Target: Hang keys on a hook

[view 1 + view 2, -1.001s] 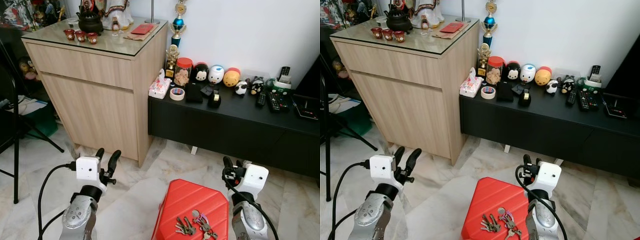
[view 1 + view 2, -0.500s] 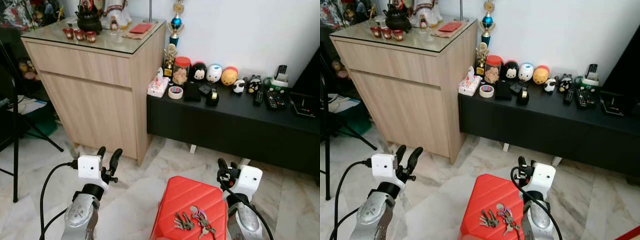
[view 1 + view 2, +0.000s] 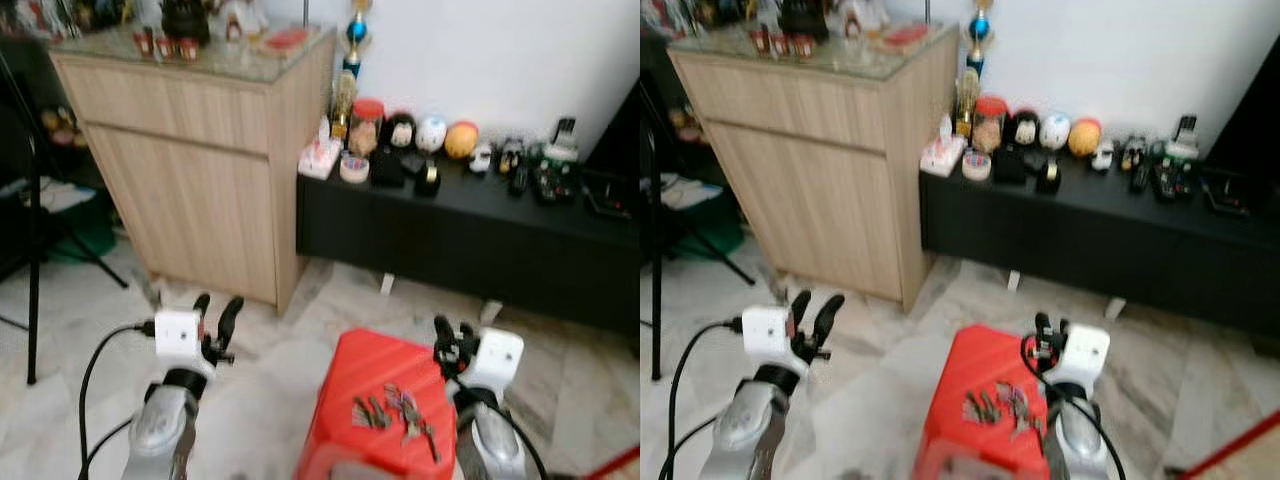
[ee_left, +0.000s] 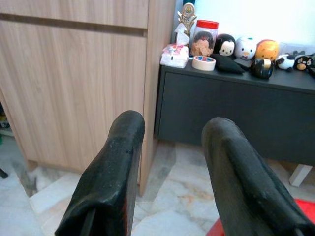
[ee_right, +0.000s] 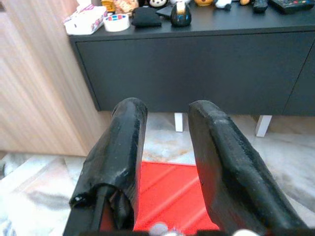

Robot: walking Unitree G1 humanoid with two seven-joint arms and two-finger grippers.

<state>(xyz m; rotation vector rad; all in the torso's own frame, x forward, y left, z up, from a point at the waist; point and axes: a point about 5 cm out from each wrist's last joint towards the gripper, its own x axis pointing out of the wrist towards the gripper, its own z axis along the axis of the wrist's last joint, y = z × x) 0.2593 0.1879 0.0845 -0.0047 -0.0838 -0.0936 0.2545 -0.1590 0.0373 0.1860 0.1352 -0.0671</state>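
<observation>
wooden cabinet (image 3: 190, 190) at left; black low console (image 3: 470, 235) beside it; red stool (image 3: 375, 400) on marble floor (image 3: 270, 370)

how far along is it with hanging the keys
Barely started. Done: nothing visible. The keys lie loose on the red stool. In hand: nothing, the left pincer and right pincer are open and empty, the right one beside the stool. Left: pick up the keys, find a hook and hang them.

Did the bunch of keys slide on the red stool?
No. The bunch of keys lies at the same spot on the red stool; the camera shifted.
</observation>
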